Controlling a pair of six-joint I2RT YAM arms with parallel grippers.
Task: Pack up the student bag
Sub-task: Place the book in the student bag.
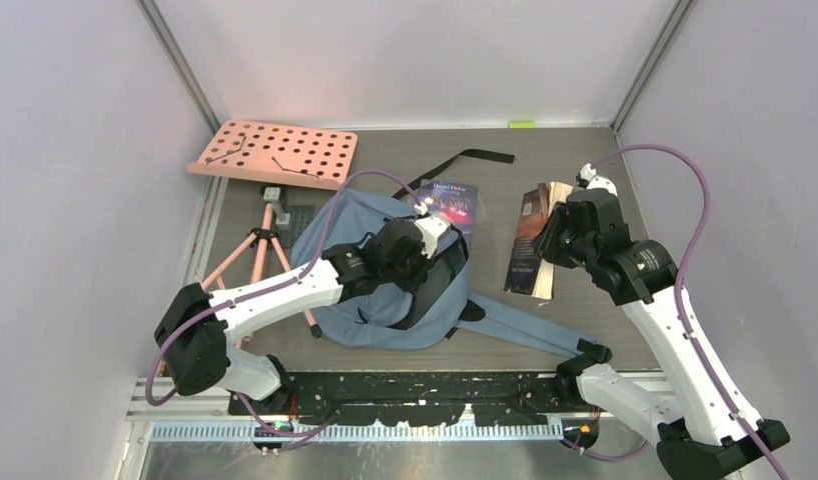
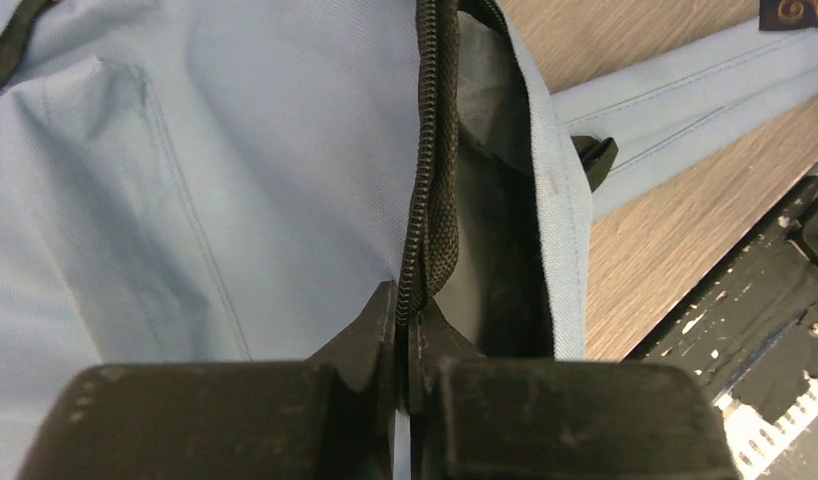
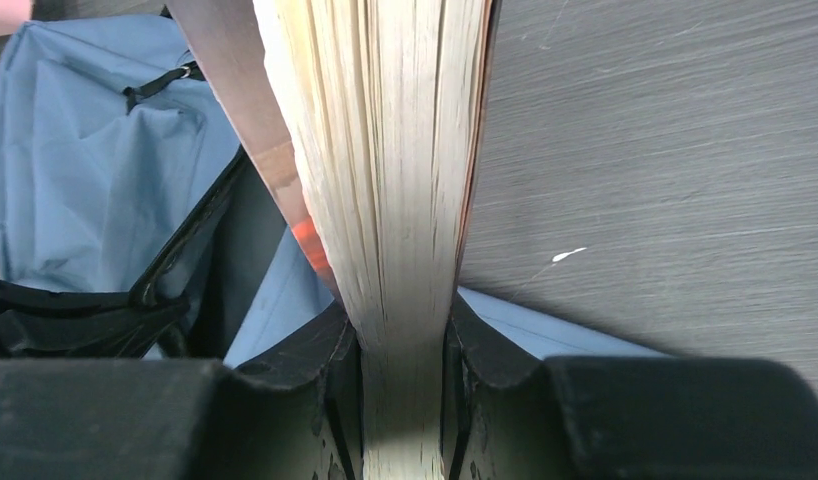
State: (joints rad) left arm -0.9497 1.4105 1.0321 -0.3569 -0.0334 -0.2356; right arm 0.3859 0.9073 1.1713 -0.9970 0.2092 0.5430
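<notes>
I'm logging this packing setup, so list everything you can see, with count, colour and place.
student bag: one, blue-grey, table centre, zip open
held book: one, dark cover, cream pages, right of the bag
second book: one, purple cover, flat behind the bag
perforated board: one, pink, back left
tripod: one, pink legs, left of the bag
black strap: one, beyond the bag
table: one, grey-brown
left gripper: black, shut on the bag's zip edge
right gripper: black, shut on the held book
</notes>
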